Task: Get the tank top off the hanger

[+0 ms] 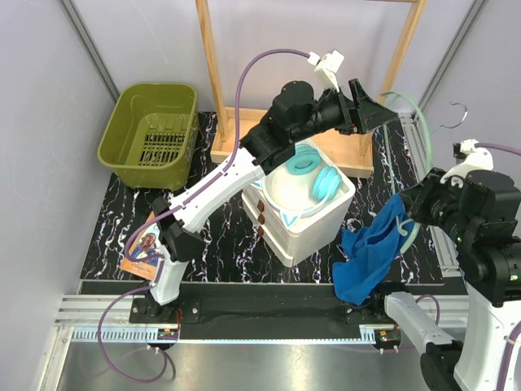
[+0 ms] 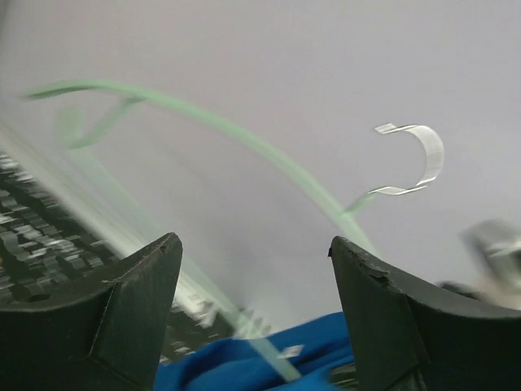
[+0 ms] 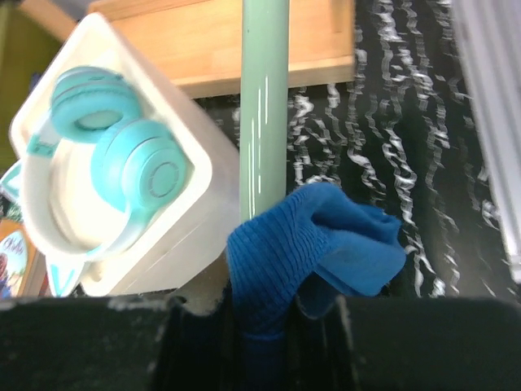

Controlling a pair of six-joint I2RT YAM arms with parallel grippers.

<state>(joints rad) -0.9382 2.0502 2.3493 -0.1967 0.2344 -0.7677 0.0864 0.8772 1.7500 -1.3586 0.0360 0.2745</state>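
The royal-blue tank top (image 1: 370, 254) hangs bunched from my right gripper (image 1: 409, 213) over the table's right side. The right wrist view shows the jaws (image 3: 269, 326) shut on a fold of the blue fabric (image 3: 313, 244), with the pale mint hanger (image 3: 264, 106) running straight into that fold. The hanger (image 1: 425, 155) arcs up beside the right arm, its wire hook (image 1: 461, 114) free in the air. My left gripper (image 1: 391, 112) is open and empty just left of the hanger's upper end. Its wrist view shows the hanger (image 2: 244, 138), the hook (image 2: 425, 159) and the tank top (image 2: 244, 366) below.
A white box (image 1: 281, 232) holding turquoise headphones (image 1: 313, 171) stands mid-table. The wooden rack frame (image 1: 210, 73) and its base (image 1: 350, 155) stand behind it. An olive basket (image 1: 151, 134) is at the back left. A picture card (image 1: 145, 244) lies by the left arm's base.
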